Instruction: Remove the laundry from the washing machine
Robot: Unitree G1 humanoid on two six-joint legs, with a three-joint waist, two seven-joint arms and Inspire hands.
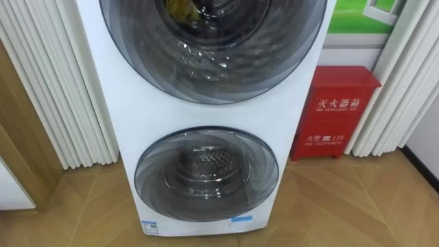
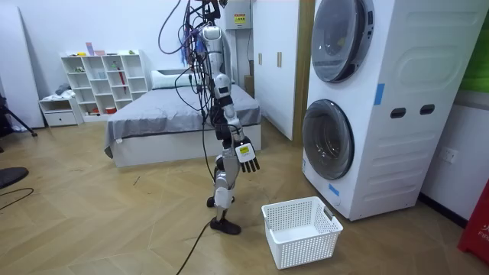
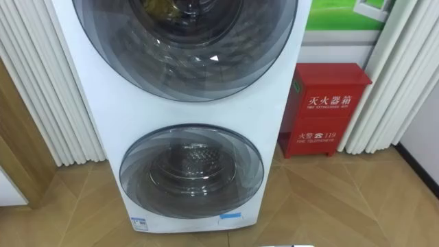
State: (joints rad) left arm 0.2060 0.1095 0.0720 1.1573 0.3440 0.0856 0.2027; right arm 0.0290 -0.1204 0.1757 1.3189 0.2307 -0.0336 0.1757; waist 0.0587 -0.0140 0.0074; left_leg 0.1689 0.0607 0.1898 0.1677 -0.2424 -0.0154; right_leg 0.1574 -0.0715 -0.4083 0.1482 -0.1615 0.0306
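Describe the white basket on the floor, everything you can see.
The white basket looks like plastic, rectangular, with lattice walls and an open top. It stands upright on the wood floor before the lower door of the washing machine, apart from it, nothing visible inside. Only the floor touches it.

Home bedroom with a laundry corner, room view: grey bed (image 2: 176,122) at ten o'clock, white cubby shelves (image 2: 103,80) beside it, stacked washing machine (image 2: 367,99) at two o'clock, laundry basket (image 2: 300,229) at five o'clock, wooden floor (image 2: 92,214).
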